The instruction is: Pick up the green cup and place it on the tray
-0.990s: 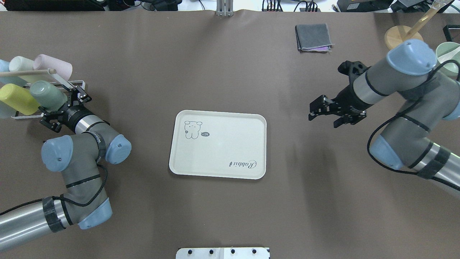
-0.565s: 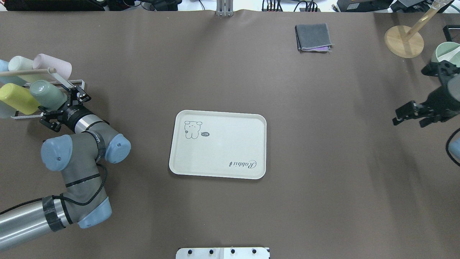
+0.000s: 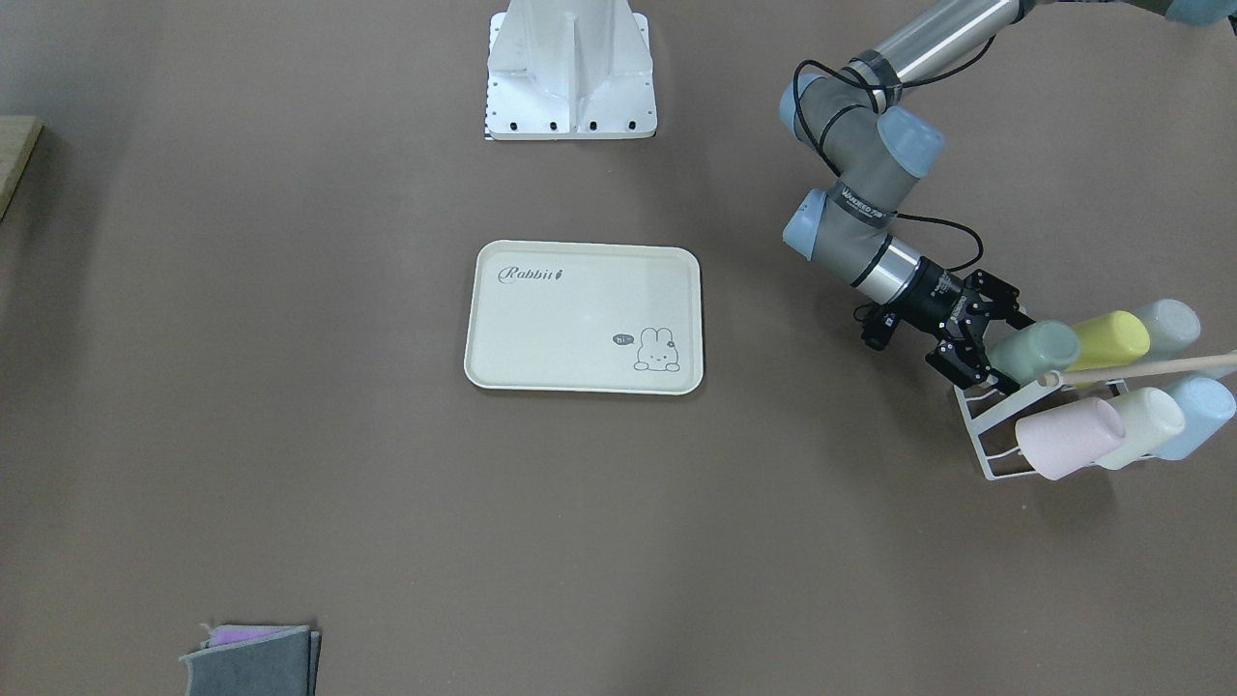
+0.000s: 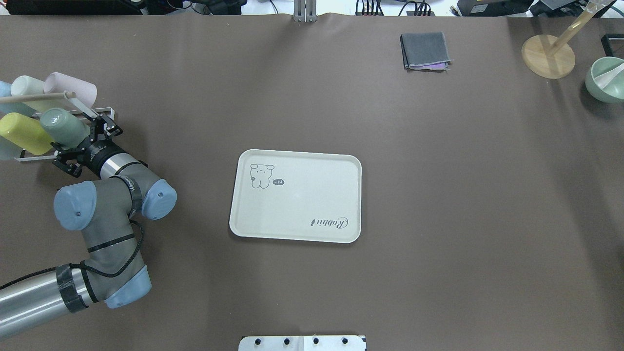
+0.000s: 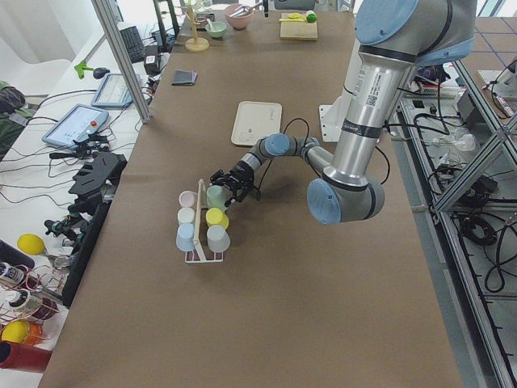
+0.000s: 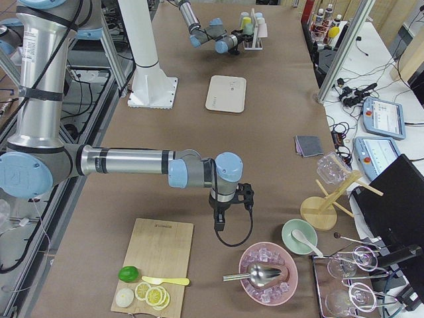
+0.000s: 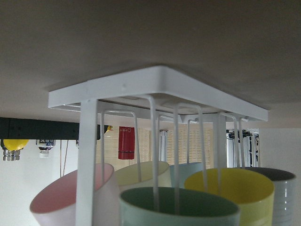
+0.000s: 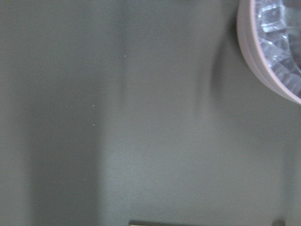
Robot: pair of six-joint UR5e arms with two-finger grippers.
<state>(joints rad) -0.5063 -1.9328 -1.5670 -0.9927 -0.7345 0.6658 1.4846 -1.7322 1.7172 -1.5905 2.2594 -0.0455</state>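
With left gripper (image 3: 984,336) wide open at small pale mint-green plastic cup (image 3: 1039,350) on white wire rack (image 3: 991,449); cannot tell for right gripper (image 6: 218,222).

left arm (image 4: 109,229): brushed silver tubes, matte grey joint housings, round pale blue end caps (image 4: 74,206), one dark screw dot in the cap face. small white lettering (image 3: 863,201) on the grey wrist housing, not legible. black cable (image 4: 141,246) runs along the outside, bound by black tape bands (image 4: 68,292). polished silver collar (image 3: 884,271) ahead of the left end effector (image 3: 993,346): black, open linkage fingers. right arm (image 6: 129,161): same silver, grey and blue scheme. right end effector (image 6: 217,224) black, with a loose black cable loop (image 6: 233,245) beneath. white ribbed pedestal (image 3: 570,68), with a row of dark bolt holes along its foot.
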